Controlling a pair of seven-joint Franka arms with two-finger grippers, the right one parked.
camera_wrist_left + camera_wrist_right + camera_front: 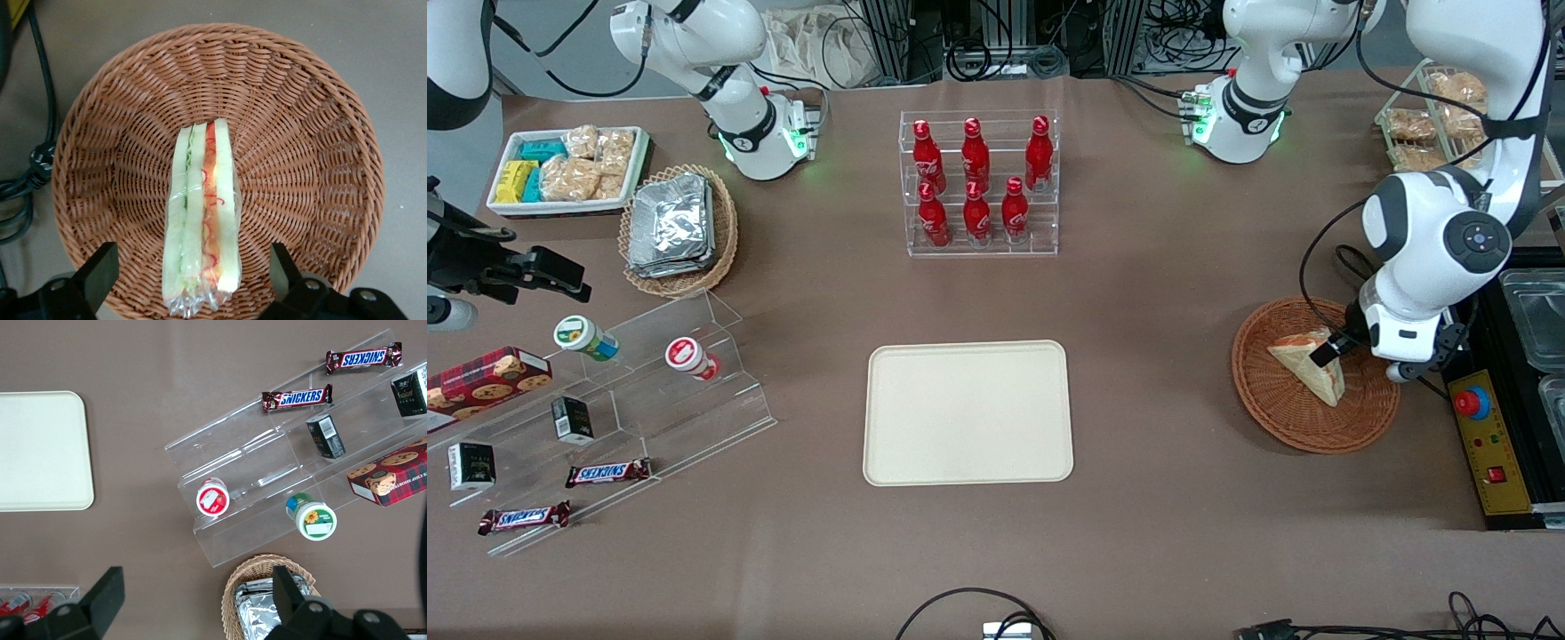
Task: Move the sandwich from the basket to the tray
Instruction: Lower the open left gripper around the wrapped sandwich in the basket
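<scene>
Nearest the wrist camera: the gripper [190,273], its two fingers [100,270] spread wide apart, one on each side of the sandwich's [201,213] near end. Nothing is held yet.

The sandwich stands on edge in the basket [313,133], filling edge up: bread, green layer, bread, red-orange layer, bread, all under clear wrap. It lies roughly along the basket's middle line, one end close to the rim nearest the gripper. From the front, the wedge [1310,359] lies in the basket [1280,418] at the working arm's end of the table [1183,293], with the gripper [1327,349] directly over it.

Step in hand, as I judge it: descend and close on the wedge. The fingers already line up with the two outer bread faces, so a straight drop should do. Whether the tips are already below the top edge of the sandwich is hard to tell from either view; probably well above.

Notes for a clean grasp:
- Close on the flat bread faces, not the filling edge.
- Squeeze gently; bread compresses and wrap is slippery.
- Grip nearer the wedge's middle to avoid tipping on lift.
- Lift clear of the basket rim before travelling.

The tray [967,412] sits bare at mid-table, well apart from the basket.
</scene>
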